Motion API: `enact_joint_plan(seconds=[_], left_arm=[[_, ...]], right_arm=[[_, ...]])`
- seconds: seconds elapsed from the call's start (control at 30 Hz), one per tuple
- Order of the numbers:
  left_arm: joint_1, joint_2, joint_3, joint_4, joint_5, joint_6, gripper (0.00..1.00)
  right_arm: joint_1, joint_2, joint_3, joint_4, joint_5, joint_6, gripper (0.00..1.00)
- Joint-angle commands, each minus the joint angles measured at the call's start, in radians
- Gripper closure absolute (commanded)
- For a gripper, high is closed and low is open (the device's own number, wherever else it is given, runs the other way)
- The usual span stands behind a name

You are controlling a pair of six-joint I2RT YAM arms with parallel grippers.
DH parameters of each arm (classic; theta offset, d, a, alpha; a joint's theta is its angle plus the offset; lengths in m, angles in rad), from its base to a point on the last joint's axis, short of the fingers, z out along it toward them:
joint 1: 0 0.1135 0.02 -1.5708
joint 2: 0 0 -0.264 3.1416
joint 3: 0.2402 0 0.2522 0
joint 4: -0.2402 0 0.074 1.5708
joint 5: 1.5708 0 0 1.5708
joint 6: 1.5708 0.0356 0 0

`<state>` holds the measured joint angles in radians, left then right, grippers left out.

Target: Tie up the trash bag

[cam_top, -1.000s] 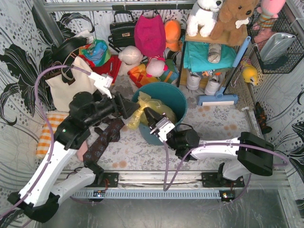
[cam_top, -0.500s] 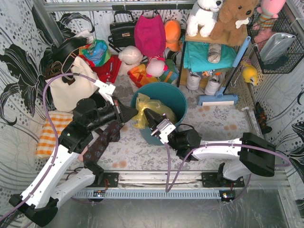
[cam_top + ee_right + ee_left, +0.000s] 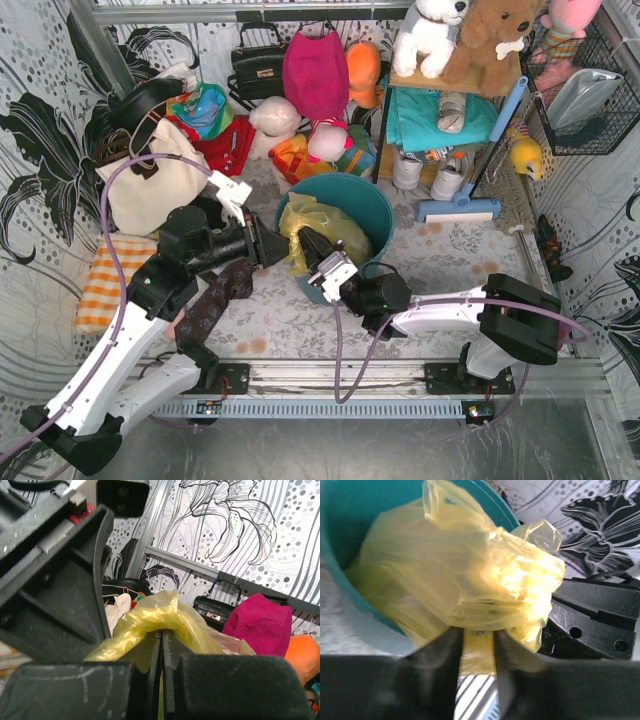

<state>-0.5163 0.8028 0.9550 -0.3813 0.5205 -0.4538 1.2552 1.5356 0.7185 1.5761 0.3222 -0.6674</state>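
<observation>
The trash bag point(image 3: 320, 228), thin crinkly yellow plastic, sits in the teal bin point(image 3: 376, 208) with its gathered top bunched up over the bin's left rim. My left gripper point(image 3: 284, 251) reaches in from the left. In the left wrist view its jaws point(image 3: 478, 632) stand narrowly apart with a band of the bag point(image 3: 470, 575) filling the gap. My right gripper point(image 3: 310, 245) comes from the near side. In the right wrist view point(image 3: 162, 636) it is shut, pinching a fold of the bag point(image 3: 159, 611). The two grippers are almost touching at the bag's neck.
A cream tote point(image 3: 150, 185) and an orange checked cloth point(image 3: 100, 285) lie to the left, with a dark patterned cloth point(image 3: 215, 300) under the left arm. Bags and toys crowd the back wall. A shelf point(image 3: 445, 120) with plush toys and a blue brush point(image 3: 462, 207) stand to the right.
My left gripper has shifted slightly at the bin's rim and narrowed its jaws round the bag's bunched top. The right gripper has hardly moved, still pinching the bag.
</observation>
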Motion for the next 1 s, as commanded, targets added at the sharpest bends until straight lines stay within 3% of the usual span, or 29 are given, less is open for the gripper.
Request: enact_joint_plan(seconds=[0.0,0.13,0.33,0.47,0.6,0.83,0.97], left_arm=[[-0.003,-0.034,0.111,-0.049,-0.119,0.098,0.55],[-0.004,-0.059,0.205,-0.114,-0.224,0.165,0.38],[-0.003,-0.026,0.278,-0.119,-0.344,0.034,0.32],[-0.003,0.048,0.293,-0.101,-0.329,-0.074,0.31],[-0.004,0.068,0.239,0.03,-0.311,-0.183,0.31],[-0.003,0.124,0.271,-0.012,-0.3,-0.167,0.43],[-0.004,0.119,0.262,-0.039,-0.297,-0.157,0.62]], right_arm=[[-0.002,-0.012,0.009,0.113,0.007,-0.001,1.0],[-0.002,-0.029,0.004,0.091,0.004,-0.004,1.0],[-0.002,-0.038,0.004,0.075,0.002,-0.011,1.0],[-0.002,-0.033,0.007,0.073,0.005,-0.01,1.0],[-0.002,-0.028,0.01,0.07,0.005,-0.011,1.0],[-0.002,-0.031,0.013,0.07,0.003,-0.016,1.0],[-0.002,-0.029,0.014,0.077,0.006,-0.019,1.0]])
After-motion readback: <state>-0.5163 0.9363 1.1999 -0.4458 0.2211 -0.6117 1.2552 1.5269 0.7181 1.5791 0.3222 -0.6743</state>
